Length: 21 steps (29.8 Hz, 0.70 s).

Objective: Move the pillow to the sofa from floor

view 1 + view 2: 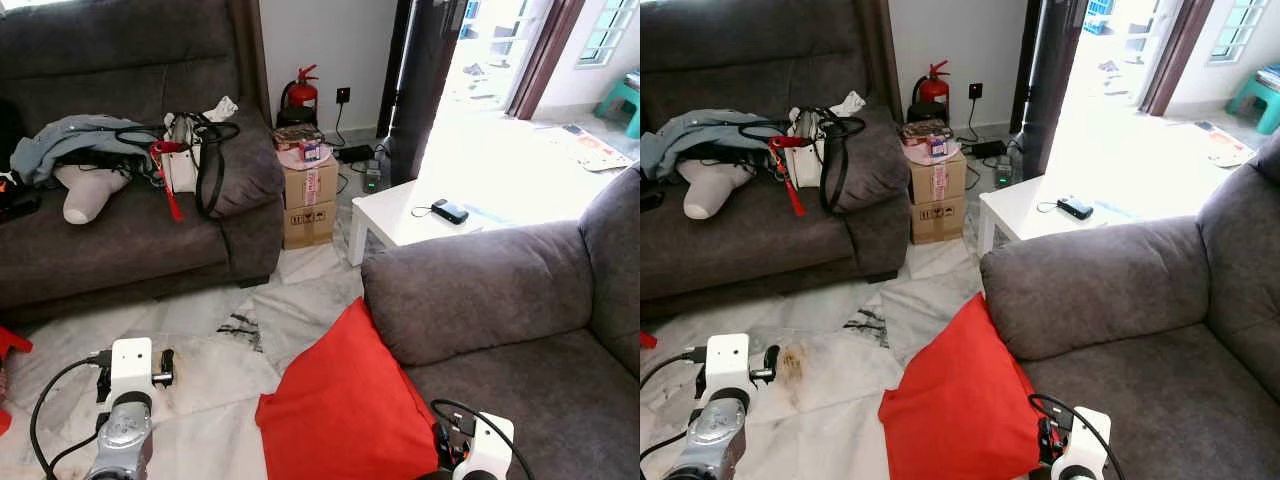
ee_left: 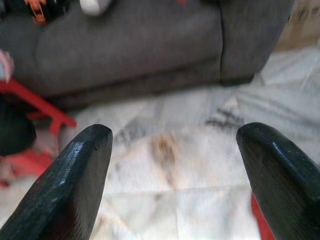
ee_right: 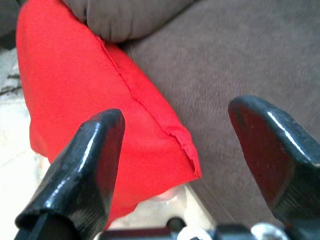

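A red pillow (image 1: 345, 405) stands on the marble floor, leaning against the front of the grey sofa (image 1: 500, 300) on my right. My right gripper (image 3: 195, 150) is open right over the pillow's (image 3: 75, 95) near corner and seam, beside the sofa's seat cushion (image 3: 220, 60); nothing sits between its fingers. My right wrist (image 1: 480, 450) shows at the bottom, next to the pillow's lower edge. My left gripper (image 2: 175, 160) is open and empty over bare floor, to the left of the pillow, with its wrist (image 1: 125, 400) low in the head view.
A second dark sofa (image 1: 130, 230) across the floor carries clothes, a bag and a white pillow. Cardboard boxes (image 1: 308, 200), a fire extinguisher (image 1: 300, 92) and a white side table (image 1: 410, 215) stand behind. A red object (image 2: 35, 120) lies at the far left.
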Motion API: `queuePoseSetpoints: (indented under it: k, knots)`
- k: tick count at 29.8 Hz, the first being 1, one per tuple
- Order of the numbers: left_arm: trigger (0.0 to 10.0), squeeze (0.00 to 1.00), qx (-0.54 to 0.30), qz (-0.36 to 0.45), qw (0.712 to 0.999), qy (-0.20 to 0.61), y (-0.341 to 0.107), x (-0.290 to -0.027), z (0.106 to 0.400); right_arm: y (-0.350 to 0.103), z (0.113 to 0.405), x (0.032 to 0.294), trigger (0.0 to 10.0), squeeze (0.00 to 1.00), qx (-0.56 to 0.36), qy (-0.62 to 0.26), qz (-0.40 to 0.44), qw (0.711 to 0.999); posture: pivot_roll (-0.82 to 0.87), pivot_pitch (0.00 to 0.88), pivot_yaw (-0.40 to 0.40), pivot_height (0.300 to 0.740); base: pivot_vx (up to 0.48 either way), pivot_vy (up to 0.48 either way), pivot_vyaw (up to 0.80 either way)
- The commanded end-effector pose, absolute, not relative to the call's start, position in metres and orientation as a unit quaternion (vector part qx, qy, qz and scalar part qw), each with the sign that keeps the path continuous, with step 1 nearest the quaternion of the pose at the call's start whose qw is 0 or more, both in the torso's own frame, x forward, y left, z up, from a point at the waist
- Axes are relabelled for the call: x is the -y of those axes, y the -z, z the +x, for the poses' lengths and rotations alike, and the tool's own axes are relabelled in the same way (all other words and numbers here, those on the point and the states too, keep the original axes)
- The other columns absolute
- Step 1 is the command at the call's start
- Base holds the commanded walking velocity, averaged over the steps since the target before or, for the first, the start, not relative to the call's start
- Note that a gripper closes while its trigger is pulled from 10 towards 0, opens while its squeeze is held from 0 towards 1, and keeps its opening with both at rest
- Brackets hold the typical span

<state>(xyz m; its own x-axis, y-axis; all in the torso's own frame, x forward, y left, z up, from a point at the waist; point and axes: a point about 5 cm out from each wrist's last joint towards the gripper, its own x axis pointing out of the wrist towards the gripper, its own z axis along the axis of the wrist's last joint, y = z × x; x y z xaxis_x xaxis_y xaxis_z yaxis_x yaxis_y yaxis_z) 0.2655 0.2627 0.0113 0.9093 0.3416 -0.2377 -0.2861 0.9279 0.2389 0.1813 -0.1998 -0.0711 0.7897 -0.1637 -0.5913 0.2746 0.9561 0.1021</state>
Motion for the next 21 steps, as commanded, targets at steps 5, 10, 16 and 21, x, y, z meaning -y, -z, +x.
queuePoseSetpoints:
  k: [5, 10, 16, 21]
  knots:
    - [10.0, 0.0, -0.064, 0.138, 0.98, -0.126, -0.037, -0.254, 0.285, 0.004, 0.253, 0.243, 10.0, 0.0, -0.123, 0.126, 0.061, 0.982, -0.04, 0.0, -0.01, 0.74, 0.0, 0.0, 0.0]
    - [10.0, 0.0, -0.032, 0.147, 0.983, -0.105, -0.047, -0.243, 0.293, -0.003, 0.259, 0.244, 10.0, 0.0, -0.104, 0.126, 0.066, 0.984, -0.04, 0.0, -0.013, 0.74, 0.0, 0.0, 0.0]
    - [10.0, 0.0, -0.003, 0.15, 0.985, -0.09, -0.055, -0.235, 0.299, -0.007, 0.26, 0.248, 10.0, 0.0, -0.083, 0.126, 0.064, 0.986, -0.04, 0.0, -0.011, 0.74, 0.0, 0.0, 0.0]
    - [10.0, 0.0, 0.022, 0.152, 0.985, -0.084, -0.063, -0.233, 0.299, -0.013, 0.259, 0.25, 10.0, 0.0, -0.058, 0.125, 0.059, 0.989, -0.04, 0.0, -0.009, 0.74, 0.0, 0.0, 0.0]
